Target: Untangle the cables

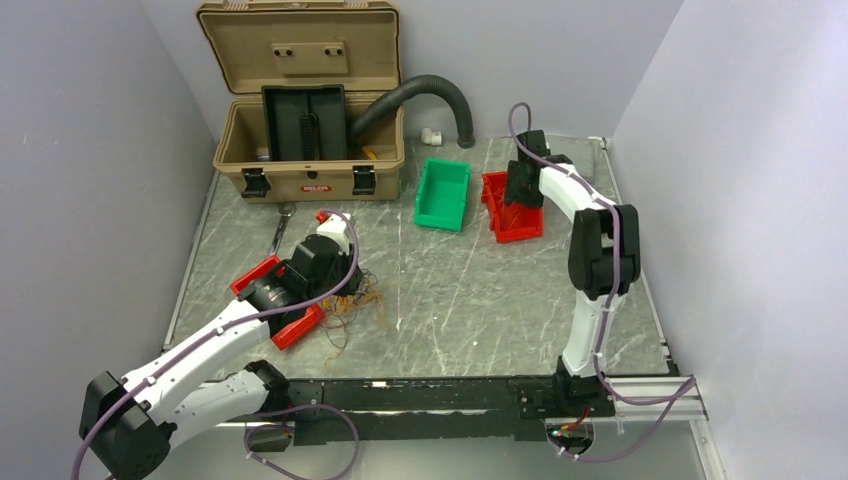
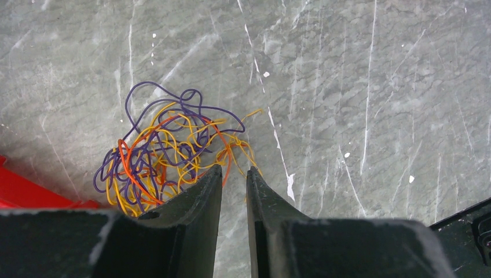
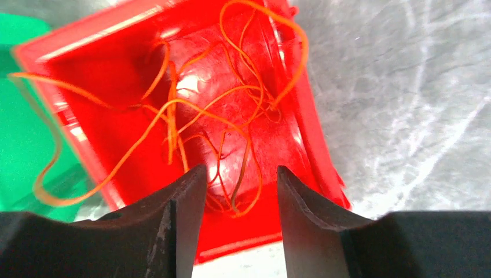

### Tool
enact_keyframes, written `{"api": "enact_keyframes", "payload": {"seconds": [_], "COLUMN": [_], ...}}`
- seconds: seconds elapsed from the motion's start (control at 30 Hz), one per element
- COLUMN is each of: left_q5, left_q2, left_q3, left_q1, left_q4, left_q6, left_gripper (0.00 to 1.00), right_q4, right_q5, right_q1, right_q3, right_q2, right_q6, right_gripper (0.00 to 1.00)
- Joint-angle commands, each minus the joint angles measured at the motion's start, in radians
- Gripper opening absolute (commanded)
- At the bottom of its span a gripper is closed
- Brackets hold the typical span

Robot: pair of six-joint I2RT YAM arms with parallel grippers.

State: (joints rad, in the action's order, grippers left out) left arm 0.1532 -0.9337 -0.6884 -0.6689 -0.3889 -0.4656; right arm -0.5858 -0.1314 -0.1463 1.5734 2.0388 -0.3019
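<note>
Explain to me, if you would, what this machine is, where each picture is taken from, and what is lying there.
Two robot arms are bolted at the near edge of the table. One picture looks down from above; the other two come from wrist cameras. The left end effector, jaws slightly apart, sits at a tangle of thin purple, yellow and orange cables. The right end effector, open, is above a red bin holding loose orange wires. A green bin, tan case and black hose lie further back.
</note>
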Motion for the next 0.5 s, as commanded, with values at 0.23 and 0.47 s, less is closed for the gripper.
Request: {"api": "enact_keyframes", "payload": {"seconds": [0.23,0.47], "left_q5": [0.000,0.001], "left_q2": [-0.005,-0.007], "left_q3": [-0.025,-0.031], "left_q1": [0.003,0.004], "left_q4": [-0.001,-0.005], "left_q6": [-0.002,0.004], "left_gripper": [0.27,0.28], "right_q4": [0.028,0.006], "right_q5": [0.019,0.020], "right_q1": [-0.031,-0.174], "right_q3": [0.007,0.099], "right_q2": [-0.265,-0.166], "right_q6": [0.122,0.372], "right_gripper": [0.64,0.65]}}
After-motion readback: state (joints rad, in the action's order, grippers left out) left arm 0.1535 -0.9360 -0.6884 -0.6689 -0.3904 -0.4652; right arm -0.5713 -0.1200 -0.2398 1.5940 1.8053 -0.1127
